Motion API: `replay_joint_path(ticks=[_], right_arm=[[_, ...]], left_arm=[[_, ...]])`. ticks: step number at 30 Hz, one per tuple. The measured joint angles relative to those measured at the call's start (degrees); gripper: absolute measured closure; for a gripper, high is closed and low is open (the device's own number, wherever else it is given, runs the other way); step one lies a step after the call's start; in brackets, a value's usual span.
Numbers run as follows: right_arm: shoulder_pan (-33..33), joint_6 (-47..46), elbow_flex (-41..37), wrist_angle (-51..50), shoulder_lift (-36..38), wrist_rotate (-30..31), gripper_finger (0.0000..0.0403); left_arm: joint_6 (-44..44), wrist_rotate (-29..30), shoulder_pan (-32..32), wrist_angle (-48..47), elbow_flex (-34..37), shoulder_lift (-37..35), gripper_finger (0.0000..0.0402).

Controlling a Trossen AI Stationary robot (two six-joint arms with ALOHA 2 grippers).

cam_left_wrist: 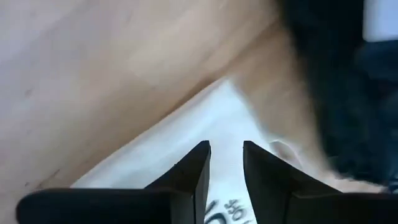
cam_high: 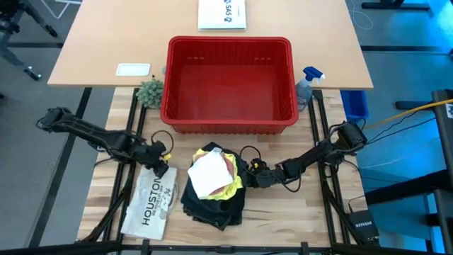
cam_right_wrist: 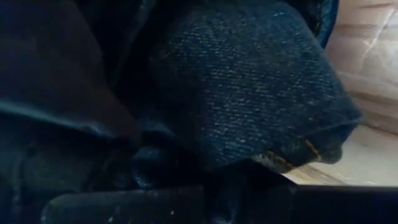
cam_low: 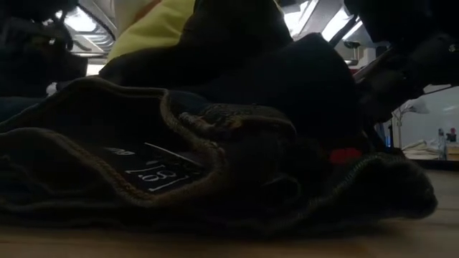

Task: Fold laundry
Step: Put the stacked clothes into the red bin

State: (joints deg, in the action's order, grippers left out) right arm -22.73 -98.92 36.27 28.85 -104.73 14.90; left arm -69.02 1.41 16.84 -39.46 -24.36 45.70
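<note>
Two pincers down at the tabletop [cam_high: 106, 142], one pile in between. Starting at the left: left pincer [cam_high: 161, 167] low over the top corner of the flat white printed shirt [cam_high: 150, 204], fingers [cam_left_wrist: 191, 171] straddling that white edge with a narrow slit between them, neither wide apart nor pressed together; no telling whether anything is pinched. Laundry too, that shirt, and probably already folded.

Moving to the middle: laundry heaped in one pile, dark trousers [cam_high: 212, 205] underneath, yellow shirt [cam_high: 226, 190] bunched above, white cloth [cam_high: 207, 174] lying on top, a sliver of pink cloth [cam_high: 228, 167] peeking beside it. White cloth flat and squared, trousers folded in layers; folding looks already begun.

On to the right: right pincer [cam_high: 251, 174] pressed into the pile's right edge, fingers drawn tight together, dark denim filling its wrist view, though a real hold on the trousers not certain.

Next move, as a guess: pull one garment clear of the heap and spread it on bare wood. Needs open space, and little of that: printed shirt just left of the pile, red basket [cam_high: 230, 124] close behind. Farther back, small plant [cam_high: 149, 91], spray bottle [cam_high: 306, 86] by the basket's right corner. Risk: dragging the whole heap along with the trousers.
</note>
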Motion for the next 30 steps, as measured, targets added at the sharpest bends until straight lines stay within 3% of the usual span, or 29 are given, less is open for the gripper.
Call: replay_joint_path(ticks=[4, 8, 11, 18, 24, 30], right_arm=[[0.1, -0.3, 0.0, 0.3, 0.0, -2.2, 0.0387], [0.1, -2.2, 0.0, 0.5, -0.2, -3.7, 0.0387], [0.2, -2.7, 0.0, 0.6, -0.2, -4.2, 0.0387], [1.6, -2.6, 0.0, 1.2, -0.1, -7.1, 0.0389], [2.9, -2.0, 0.1, 1.7, -0.1, -8.4, 0.0389], [3.7, -1.3, 0.1, 2.4, -0.2, -10.0, 0.0389]], left_arm=[[0.6, 5.9, 0.0, 2.2, -0.9, -3.3, 0.0315], [6.1, 13.1, -0.2, 14.7, 0.6, -3.4, 0.0315], [9.6, 11.2, -1.7, 26.1, 4.4, -1.7, 0.0315], [7.7, 2.5, -3.1, 46.0, 12.8, 4.8, 0.0314], [9.0, 2.8, -2.9, 52.0, 13.3, 8.7, 0.0258], [12.7, 5.0, -3.6, 47.0, 13.3, 9.4, 0.0227]])
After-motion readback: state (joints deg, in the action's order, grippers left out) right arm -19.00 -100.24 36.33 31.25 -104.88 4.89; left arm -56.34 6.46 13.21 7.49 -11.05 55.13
